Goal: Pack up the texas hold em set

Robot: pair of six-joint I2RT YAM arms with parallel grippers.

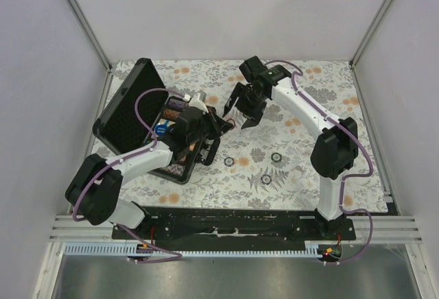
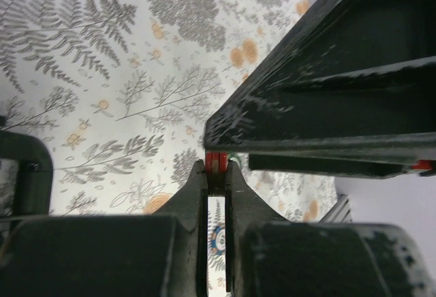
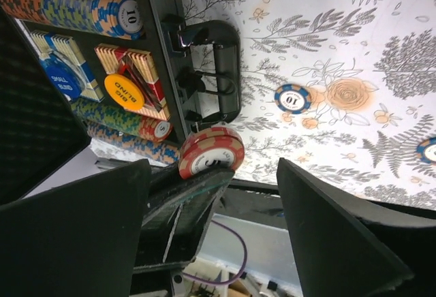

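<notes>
Briefcase (image 1: 129,107) lies open on the desk (image 1: 309,175); left hand (image 2: 216,174) pinches a red chip (image 3: 211,150) beside it, right hand (image 1: 245,115) spread.

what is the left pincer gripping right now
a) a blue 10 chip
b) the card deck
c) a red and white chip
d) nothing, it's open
c: the left pincer is shut on a red-and-white chip. The chip shows edge-on between the fingertips in the left wrist view and face-on in the right wrist view.
</notes>
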